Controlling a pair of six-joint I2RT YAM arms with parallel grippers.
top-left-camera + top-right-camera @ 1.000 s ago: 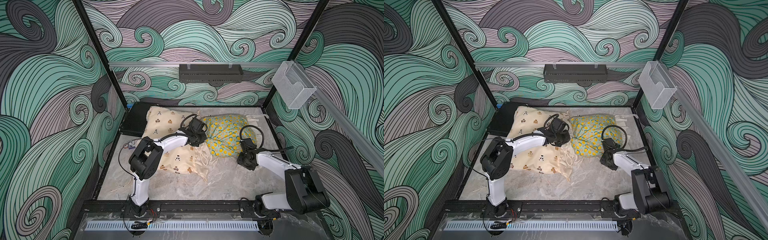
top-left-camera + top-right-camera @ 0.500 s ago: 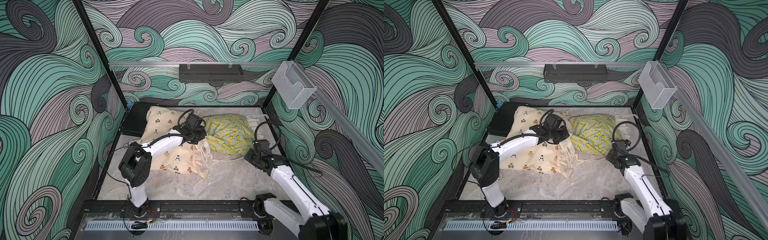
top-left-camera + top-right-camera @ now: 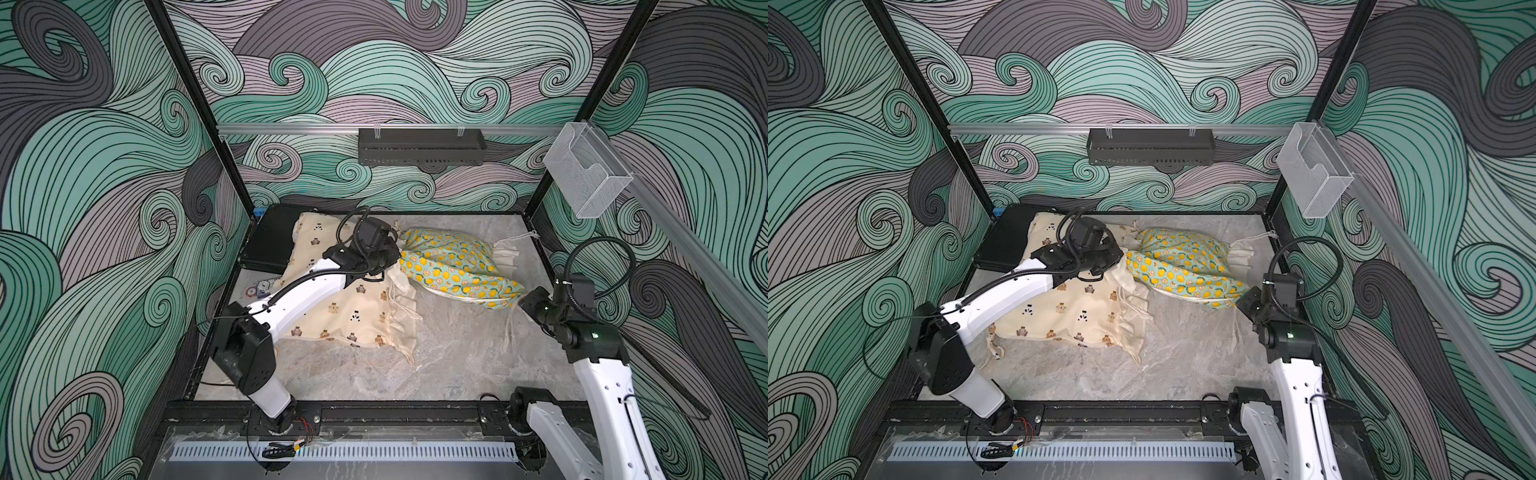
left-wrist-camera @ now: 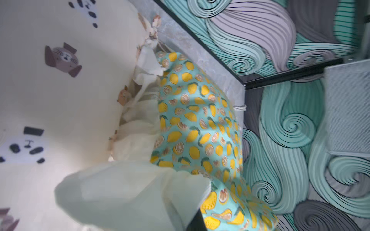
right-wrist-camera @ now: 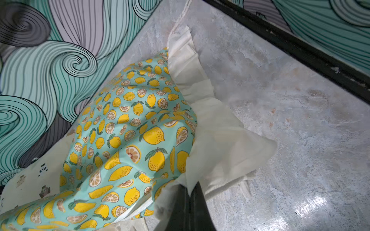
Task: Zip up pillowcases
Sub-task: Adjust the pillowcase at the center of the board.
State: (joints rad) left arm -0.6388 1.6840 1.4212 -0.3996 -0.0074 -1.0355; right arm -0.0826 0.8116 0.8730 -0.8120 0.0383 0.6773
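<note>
Jaws closed, lemon pillowcase diagonal

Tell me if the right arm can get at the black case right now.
Probably not. The black case sits in the far left corner, the left arm and bear pillowcase lie between, and the right gripper is shut on the lemon pillowcase.

- The lemon pillowcase stretches slantwise over the desk between the two arms, with its cream ruffle spread at the far end.
- The left end effector meets its end beside the bear pillowcase, and that arm reaches across the bear pillowcase.
- The right end effector touches its near corner.
- A black case lies at the far left, against the bear pillowcase.
</note>
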